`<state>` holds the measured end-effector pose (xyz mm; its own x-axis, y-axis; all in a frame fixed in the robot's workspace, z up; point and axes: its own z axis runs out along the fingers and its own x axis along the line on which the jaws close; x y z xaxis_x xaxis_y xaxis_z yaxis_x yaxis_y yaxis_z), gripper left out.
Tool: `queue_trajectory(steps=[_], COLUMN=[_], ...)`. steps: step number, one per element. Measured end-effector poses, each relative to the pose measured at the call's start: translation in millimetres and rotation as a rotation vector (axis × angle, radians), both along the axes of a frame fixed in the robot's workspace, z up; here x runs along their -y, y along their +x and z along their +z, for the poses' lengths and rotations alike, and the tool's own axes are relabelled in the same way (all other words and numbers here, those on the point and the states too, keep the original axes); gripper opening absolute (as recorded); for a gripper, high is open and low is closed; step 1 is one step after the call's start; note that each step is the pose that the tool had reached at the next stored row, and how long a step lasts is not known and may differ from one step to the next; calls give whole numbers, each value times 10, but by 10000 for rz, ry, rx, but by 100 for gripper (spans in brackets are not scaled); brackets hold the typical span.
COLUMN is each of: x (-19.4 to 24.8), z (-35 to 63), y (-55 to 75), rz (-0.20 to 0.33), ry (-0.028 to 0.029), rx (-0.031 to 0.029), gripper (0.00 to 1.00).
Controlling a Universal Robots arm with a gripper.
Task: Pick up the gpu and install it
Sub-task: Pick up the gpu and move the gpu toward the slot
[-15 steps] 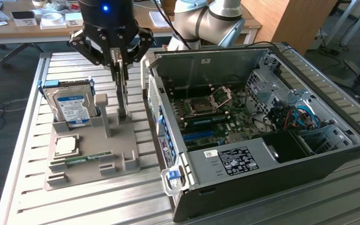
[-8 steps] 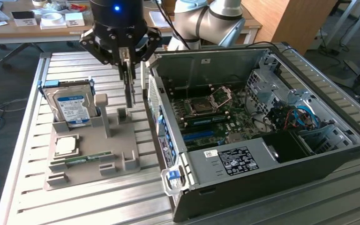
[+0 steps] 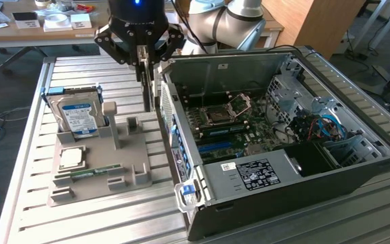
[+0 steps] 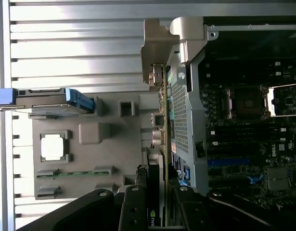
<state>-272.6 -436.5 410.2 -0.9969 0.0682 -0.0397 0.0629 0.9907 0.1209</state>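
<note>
Fingers [image 4: 134, 211] closed down narrow on the gpu [image 4: 163, 137], one on each face. The card sits edge-on between them and hangs straight down below them [image 3: 145, 86].

Position: its lower end appears clear of the grey holder [image 3: 93, 190] beneath the fingers. The card runs just beside the rear wall of the open case [image 3: 283, 203]; cannot tell whether they touch.

Step in hand (my judgement): carrying the card across to the case.
- Keep the card plumb. A tilt would likely swing the long lower end into the case rim
- Hold the grip firm. A thin board pinched near one end could pivot
- The gap to the rear wall is the tight spot, so keep sideways travel slow there

Containers:
- Case, close on one side of the fingers: green board [image 3: 239, 134] with an open socket [image 3: 219, 116], labelled power supply [image 3: 253, 174], blue cables [image 3: 330, 127]
- Holder, below and to the other side of the fingers, on the slatted bench [image 3: 26, 213]: hard drive [image 3: 79, 116] upright in its slot, square chip [image 3: 71, 157] lying flat, green memory stick [image 3: 87, 173] in its groove
</note>
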Motion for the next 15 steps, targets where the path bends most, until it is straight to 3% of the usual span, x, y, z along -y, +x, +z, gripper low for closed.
queue_trajectory(steps=[8,15], x=[0,0], z=[37,37], y=[187,415], rz=[0,-1], ry=[88,224], rx=[-1,-1], gripper=[27,27])
